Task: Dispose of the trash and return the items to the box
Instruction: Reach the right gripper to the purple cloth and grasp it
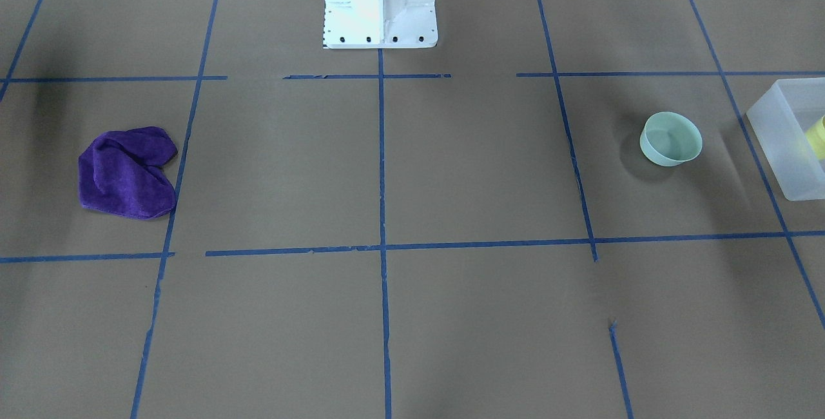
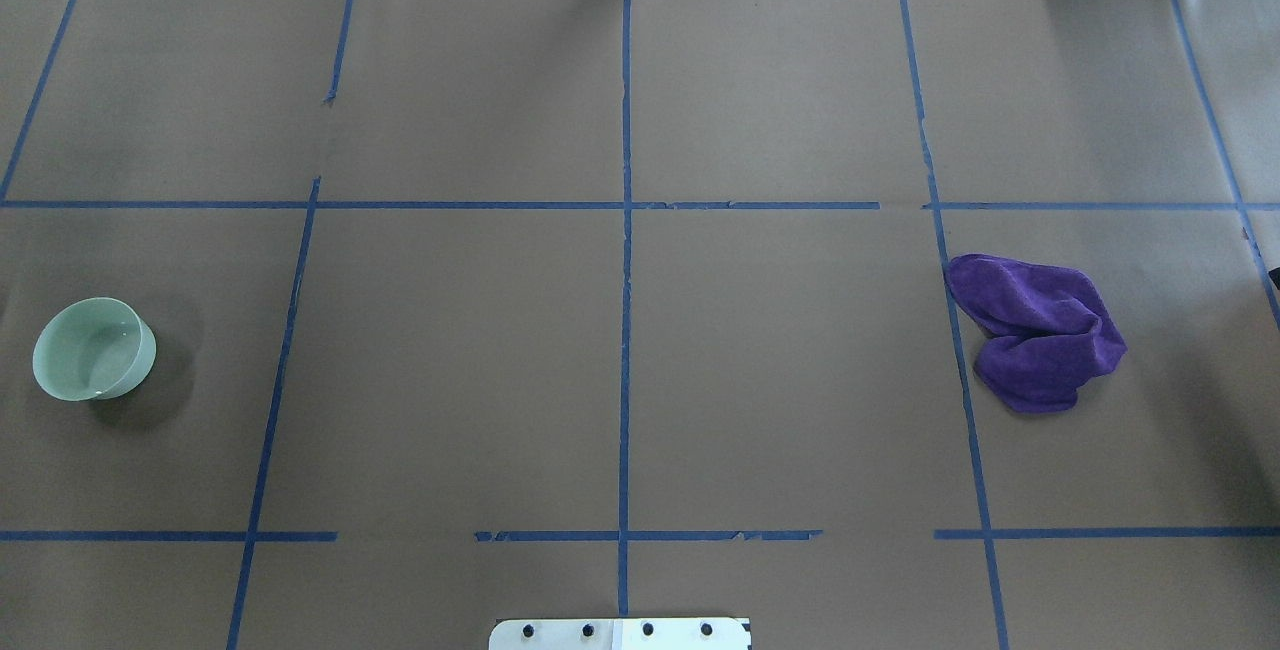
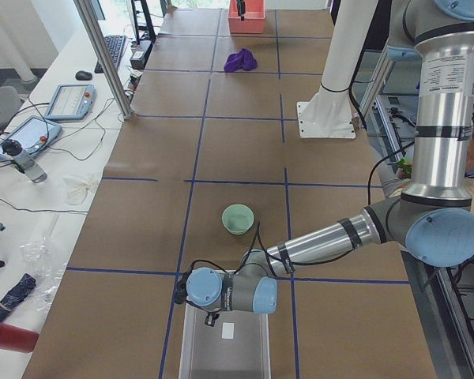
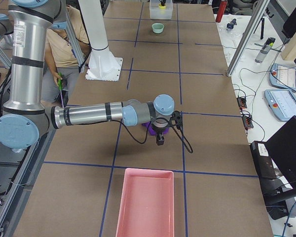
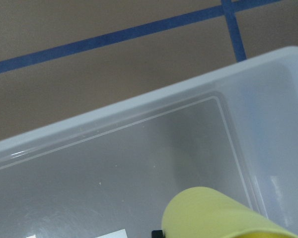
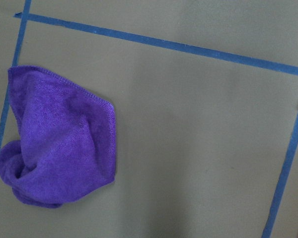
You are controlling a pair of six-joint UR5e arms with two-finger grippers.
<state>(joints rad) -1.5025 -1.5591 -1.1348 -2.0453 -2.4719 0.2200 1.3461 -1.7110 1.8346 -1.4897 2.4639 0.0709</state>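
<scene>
Left gripper (image 3: 211,318): caught best by the side camera at the robot's left, low over the near end of the box (image 3: 191,347). Jaws too small there to judge, and out of the left wrist camera's frame; cannot tell whether clenched or released.

Yellow cup (image 5: 218,215): large and close at the bottom of the left wrist view, over the frosted floor of the box (image 5: 139,106), right under that wrist. Held or just lying there: cannot tell. From the front camera, only a sliver of the cup (image 1: 817,135) at the frame's edge, inside the box (image 1: 783,148). Nothing of box or cup in the overhead view.

Right gripper (image 4: 160,139): seen best from the side camera at the robot's right, pointing down just beside the purple cloth (image 4: 148,127), which is partly hidden behind it. Jaw state impossible to tell. No fingers in the right wrist view, only the crumpled purple cloth (image 6: 59,148) lying on brown paper between blue tape lines.

Pale green bowl (image 1: 670,138): upright on the table near the box, apart from it, nothing visible inside. Also at the left edge of the overhead view (image 2: 93,348), well apart from the cloth (image 2: 1040,330) at the opposite end.

Pink tray (image 4: 145,207): at the table's end on the robot's right, beyond the cloth. White robot base (image 1: 379,3) at mid-table edge. Brown-papered table (image 2: 450,360) with a blue tape grid.
</scene>
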